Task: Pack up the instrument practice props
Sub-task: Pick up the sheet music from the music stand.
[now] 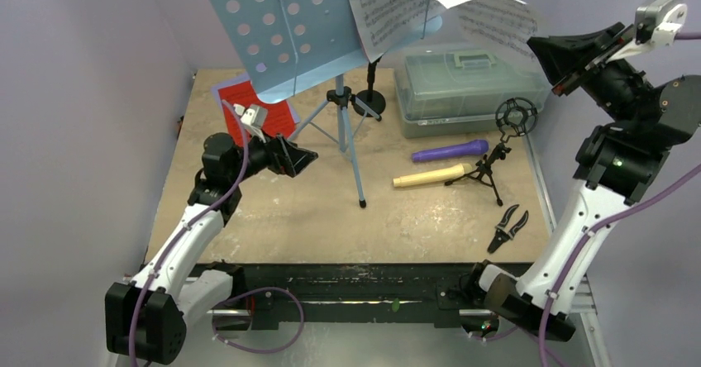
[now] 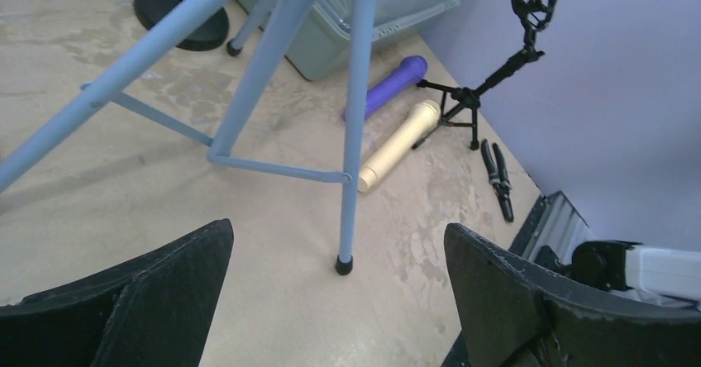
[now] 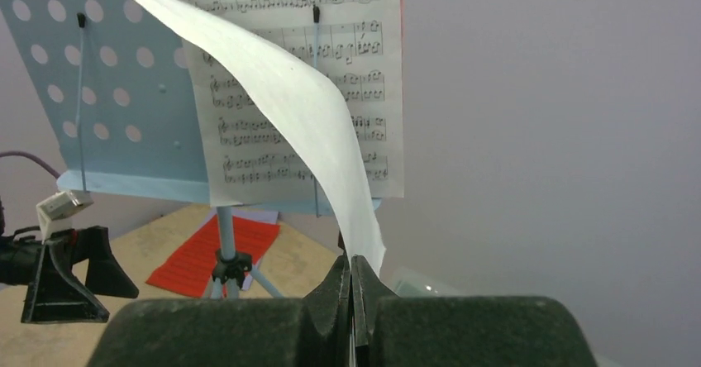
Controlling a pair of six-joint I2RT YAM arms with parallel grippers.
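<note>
**One sheet of music pinched in the right gripper**

We start with the worn beige tabletop point(image 1: 273, 210), which carries everything. The light-blue perforated music rest with tripod legs point(image 1: 273, 28) stands upright towards the back, left of centre. Behind and to its right sits a translucent grey-green plastic box with a handle point(image 1: 463, 86), lid on.

Printed sheet music point(image 1: 388, 11) leans on the right part of the rest. One white page point(image 3: 306, 111) curls away from it, and its lower edge is clamped between the closed fingers of the right gripper point(image 3: 351, 268), raised well above the box.

A red folder point(image 1: 285, 119) lies flat behind the rest's legs at the back left. The left gripper point(image 2: 335, 231) hangs well above the table with its fingers spread wide and holds nothing; the rest's near leg stands just ahead of it.

Right of the legs, a purple microphone point(image 1: 450, 150) and a cream microphone point(image 1: 430, 175) lie side by side. We see one black mic holder on a small tripod point(image 1: 484, 169) just right of them, and another black holder with a round base point(image 1: 369, 100) to the left of the box. Small black pliers point(image 1: 508, 226) lie near the front right.
</note>
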